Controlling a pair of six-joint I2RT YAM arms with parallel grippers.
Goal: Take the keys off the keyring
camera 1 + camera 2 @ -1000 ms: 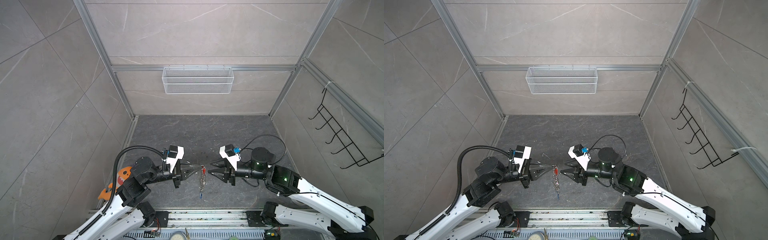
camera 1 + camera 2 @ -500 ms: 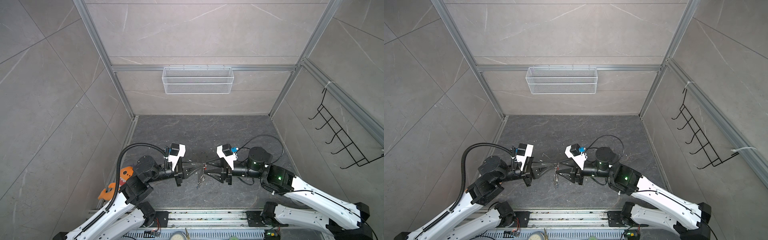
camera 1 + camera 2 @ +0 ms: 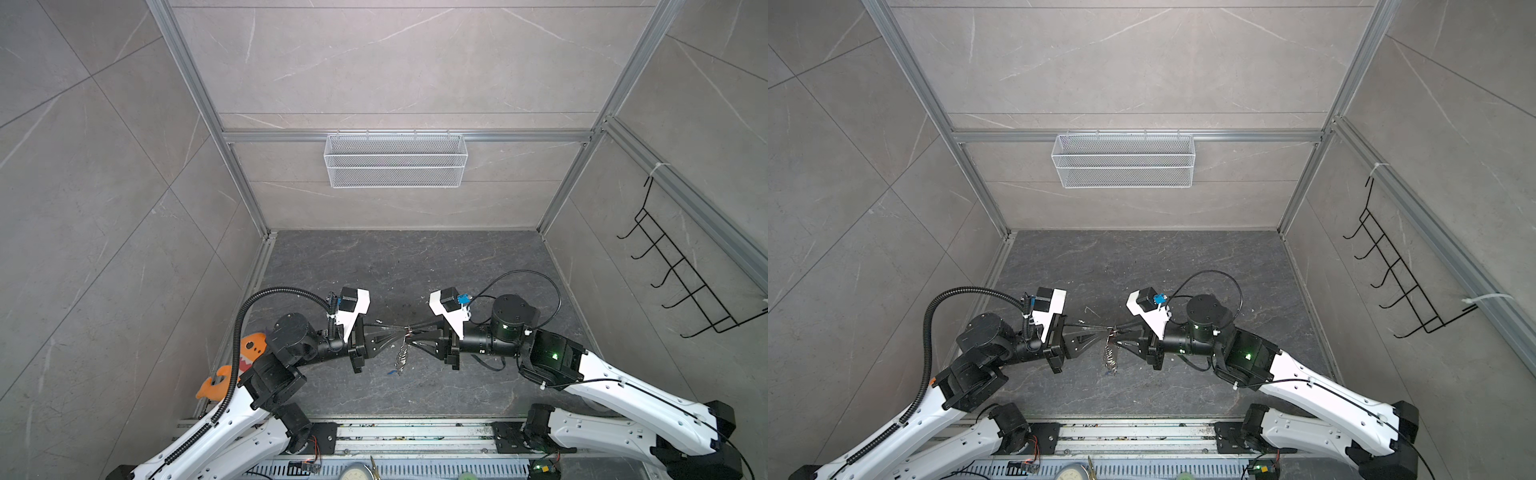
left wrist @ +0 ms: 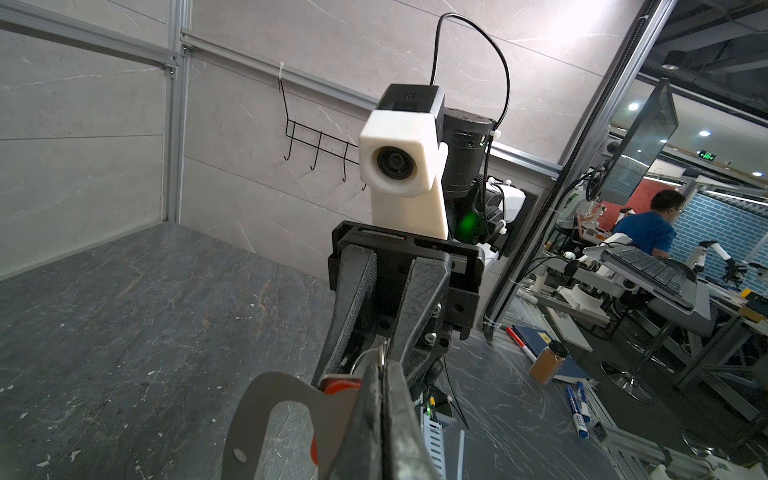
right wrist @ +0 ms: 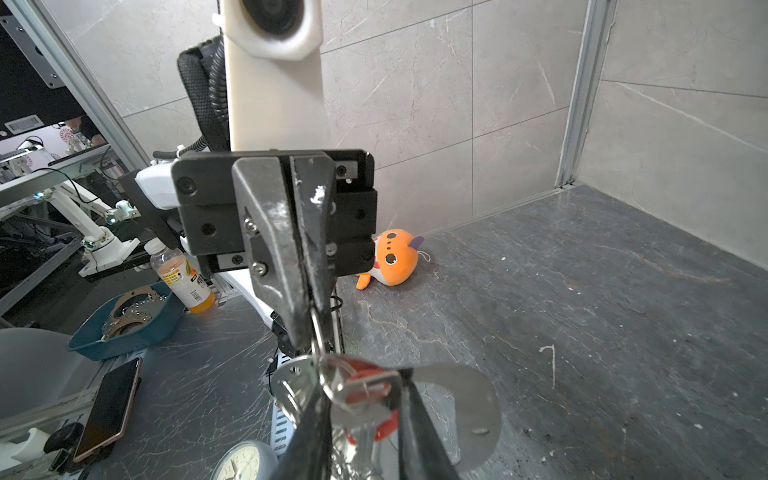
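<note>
Tip to tip above the table [image 3: 457, 270]: split ring [image 5: 319, 353] in the left grip, red-tagged key [image 5: 365, 392] between the right fingers, still closing.

The left end effector [image 5: 309, 322] was clenched on the thin split ring of the keyring [image 5: 461, 411]; the right end effector [image 5: 363, 380] met it head-on, its fingers [image 5: 309, 432] closing on both flanks of the red-tagged key, not yet grasping it; that key lay right at the right arm's tips, with the ring just beyond toward the left arm, both on the arm-to-arm line, so a parting pull would probably run along it; the grey plate jutted sideways; the chain [image 3: 401, 357] hung down, the blue-tagged key [image 3: 390, 373] low near the table.
</note>
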